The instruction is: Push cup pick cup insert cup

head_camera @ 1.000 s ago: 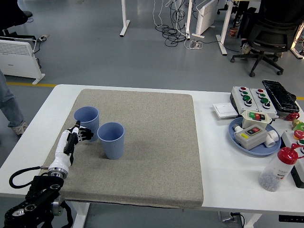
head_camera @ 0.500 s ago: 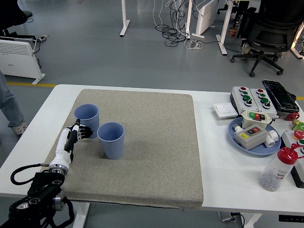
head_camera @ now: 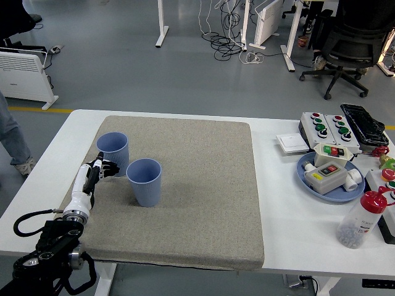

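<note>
While the white table point(head_camera: 55, 161) carries one grey mat point(head_camera: 185, 185), two blue cups stand upright on the mat's left part — the far cup point(head_camera: 113, 151) and the near cup point(head_camera: 144, 180), just beside each other. Off to the right sit a blue plate point(head_camera: 308, 182) of white bottles, two button boxes point(head_camera: 327, 126) and one red-capped bottle point(head_camera: 360, 220), well apart from the cups. One robot hand shows, the left hand point(head_camera: 100, 169), its fingers loosely curled against the far cup's near left wall, gripping nothing. Since a second ago the far cup has slid slightly toward the mat's far edge, the hand following.
</note>
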You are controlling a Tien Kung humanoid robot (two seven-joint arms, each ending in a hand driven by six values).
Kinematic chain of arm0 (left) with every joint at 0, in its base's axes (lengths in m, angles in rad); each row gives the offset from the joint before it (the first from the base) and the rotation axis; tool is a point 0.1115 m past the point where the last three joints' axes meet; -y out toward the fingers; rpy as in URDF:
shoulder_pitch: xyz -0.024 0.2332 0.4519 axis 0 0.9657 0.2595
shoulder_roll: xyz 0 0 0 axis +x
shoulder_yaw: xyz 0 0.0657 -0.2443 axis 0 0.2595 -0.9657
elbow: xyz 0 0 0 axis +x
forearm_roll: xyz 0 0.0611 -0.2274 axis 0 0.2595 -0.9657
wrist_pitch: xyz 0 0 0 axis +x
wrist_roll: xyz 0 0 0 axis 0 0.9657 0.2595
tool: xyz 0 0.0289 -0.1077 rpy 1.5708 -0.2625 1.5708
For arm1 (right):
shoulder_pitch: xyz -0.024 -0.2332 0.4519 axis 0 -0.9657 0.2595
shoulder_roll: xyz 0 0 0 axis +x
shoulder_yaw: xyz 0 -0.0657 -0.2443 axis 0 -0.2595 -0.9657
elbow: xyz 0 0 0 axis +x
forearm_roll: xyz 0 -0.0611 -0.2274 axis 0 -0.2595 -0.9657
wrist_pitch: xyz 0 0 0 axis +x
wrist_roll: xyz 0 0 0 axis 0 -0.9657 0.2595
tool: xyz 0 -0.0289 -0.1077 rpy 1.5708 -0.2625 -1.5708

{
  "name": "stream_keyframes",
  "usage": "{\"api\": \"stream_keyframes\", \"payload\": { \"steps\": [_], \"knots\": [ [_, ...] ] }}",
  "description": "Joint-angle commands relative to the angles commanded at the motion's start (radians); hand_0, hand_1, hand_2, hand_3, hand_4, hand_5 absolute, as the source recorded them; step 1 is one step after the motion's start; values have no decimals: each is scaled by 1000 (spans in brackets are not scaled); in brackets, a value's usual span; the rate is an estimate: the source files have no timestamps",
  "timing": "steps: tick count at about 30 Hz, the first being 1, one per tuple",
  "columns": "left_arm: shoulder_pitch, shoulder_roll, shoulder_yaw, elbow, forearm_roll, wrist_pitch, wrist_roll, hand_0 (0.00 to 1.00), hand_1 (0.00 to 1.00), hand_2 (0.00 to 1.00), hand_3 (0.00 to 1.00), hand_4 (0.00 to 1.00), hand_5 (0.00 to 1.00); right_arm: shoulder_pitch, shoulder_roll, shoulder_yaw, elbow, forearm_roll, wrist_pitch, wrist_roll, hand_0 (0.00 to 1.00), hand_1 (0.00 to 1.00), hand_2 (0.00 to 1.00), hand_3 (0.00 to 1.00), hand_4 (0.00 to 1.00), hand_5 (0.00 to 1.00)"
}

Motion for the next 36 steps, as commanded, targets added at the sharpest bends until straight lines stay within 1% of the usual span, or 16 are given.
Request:
{"api": "stream_keyframes", "payload": {
  "steps": [5, 7, 8, 10, 13, 14, 19, 20, 25, 26, 28, 29, 31, 32, 34, 36],
  "knots": [
    [25, 12, -36, -37, 44, 8, 7, 606, 506, 456, 404, 512, 998, -2, 0, 1, 0, -3, -1, 0, 687, 608, 634, 583, 101, 503],
    [50, 27, -71, -77, 99, 26, 14, 606, 506, 456, 404, 512, 998, -3, 0, -1, 0, 2, -1, 1, 687, 608, 634, 583, 101, 503],
    [62, 35, -90, -102, 130, 36, 18, 506, 499, 455, 408, 527, 998, -3, -1, -3, 0, 5, -1, 2, 687, 608, 634, 584, 101, 499],
    [78, 44, -120, -140, 172, 50, 24, 506, 499, 455, 408, 527, 998, -2, -1, -7, 0, 12, -1, 5, 687, 608, 634, 584, 101, 499],
    [115, 66, -190, -233, 255, 95, 43, 506, 499, 455, 408, 527, 998, 0, -1, -15, -1, 26, 0, 9, 687, 608, 634, 584, 101, 499],
    [124, 73, -203, -260, 275, 109, 47, 386, 461, 445, 458, 628, 998, 1, -1, -17, -1, 29, 0, 10, 687, 607, 634, 583, 100, 501],
    [167, 133, -253, -431, 391, 222, 61, 386, 461, 445, 458, 628, 998, 4, -2, -26, -2, 46, 1, 14, 687, 607, 634, 583, 100, 501],
    [173, 152, -261, -475, 417, 235, 67, 344, 467, 463, 622, 695, 998, 4, -2, -28, -2, 50, 1, 15, 687, 608, 633, 583, 100, 502],
    [177, 173, -268, -558, 451, 240, 85, 344, 467, 463, 622, 695, 998, 5, -3, -29, -2, 54, 1, 16, 687, 608, 633, 583, 100, 502],
    [154, 213, -271, -603, 496, 195, 130, 639, 710, 727, 823, 839, 938, 6, -3, -30, -2, 55, 1, 16, 687, 609, 634, 583, 100, 500],
    [140, 253, -271, -677, 581, 114, 215, 639, 710, 727, 823, 839, 938, 7, -3, -30, -2, 56, 1, 16, 687, 609, 634, 583, 100, 500],
    [139, 257, -271, -697, 626, 78, 260, 639, 710, 727, 823, 839, 938, 7, -3, -30, -2, 56, 1, 16, 687, 609, 634, 583, 100, 500],
    [139, 259, -271, -705, 701, 54, 330, 639, 710, 727, 823, 839, 938, 7, -3, -30, -2, 56, 1, 16, 687, 609, 634, 583, 100, 500],
    [117, 279, -252, -728, 743, 30, 365, 805, 854, 913, 919, 959, 813, 8, -3, -30, -2, 56, 1, 15, 687, 608, 634, 583, 100, 501],
    [70, 314, -216, -771, 827, -54, 448, 805, 854, 913, 919, 959, 813, 8, -3, -29, -2, 56, 1, 15, 687, 608, 634, 583, 100, 501],
    [20, 335, -165, -774, 905, -132, 526, 805, 854, 913, 919, 959, 813, 8, -3, -28, -2, 55, 0, 14, 687, 608, 634, 583, 100, 501]
  ]
}}
